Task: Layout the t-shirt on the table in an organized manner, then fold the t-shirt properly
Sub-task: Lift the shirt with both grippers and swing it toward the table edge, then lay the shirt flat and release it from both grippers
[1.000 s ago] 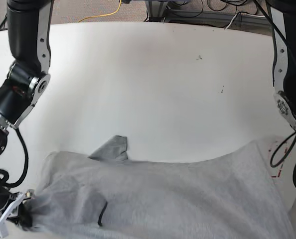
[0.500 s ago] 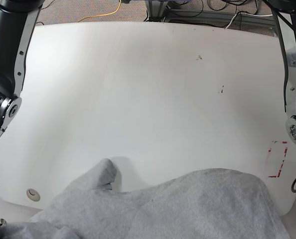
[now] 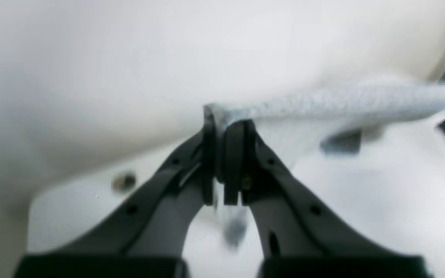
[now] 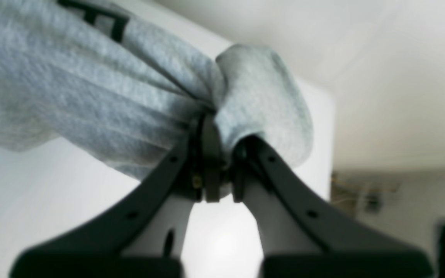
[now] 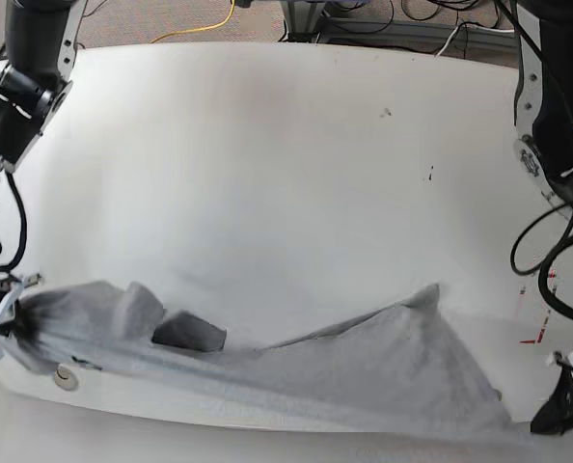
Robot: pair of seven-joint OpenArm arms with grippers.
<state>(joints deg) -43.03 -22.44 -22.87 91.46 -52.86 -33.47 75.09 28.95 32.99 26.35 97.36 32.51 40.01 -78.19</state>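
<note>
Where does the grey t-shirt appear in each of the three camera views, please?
Base: the t-shirt stretches along the near table edge, between both arms.
Left wrist: a thin taut edge runs right from the left gripper.
Right wrist: bunched fabric fills upper left, pinched in the right gripper.
Shared landmark: the white table.

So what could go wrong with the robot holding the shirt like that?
The t-shirt is stretched along the table's near edge, so part might slide off. The left gripper pinches only a thin bit of hem, which could slip out. The right gripper holds a bunched wad, so the shirt might land wrinkled.
</note>
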